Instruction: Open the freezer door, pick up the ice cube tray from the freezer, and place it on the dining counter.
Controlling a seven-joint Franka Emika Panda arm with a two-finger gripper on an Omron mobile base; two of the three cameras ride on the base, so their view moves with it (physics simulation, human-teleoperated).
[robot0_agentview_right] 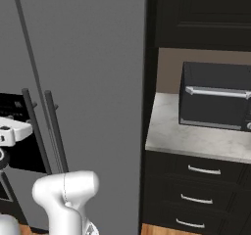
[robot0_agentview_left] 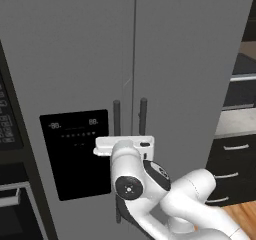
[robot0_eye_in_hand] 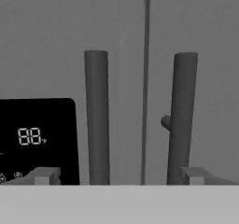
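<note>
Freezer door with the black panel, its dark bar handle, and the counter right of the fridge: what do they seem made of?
The tall grey freezer door looks like matte painted or brushed metal: flat, even grey, no reflections. Its dark vertical bar handle seems satin metal or plastic, with soft shading along the cylinder. The pale mottled counter looks like polished stone, going by its marbling.

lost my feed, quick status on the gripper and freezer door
Gripper open, facing the two bar handles, touching neither. Freezer door shut, its handle ungrasped. Nothing in the way.
</note>
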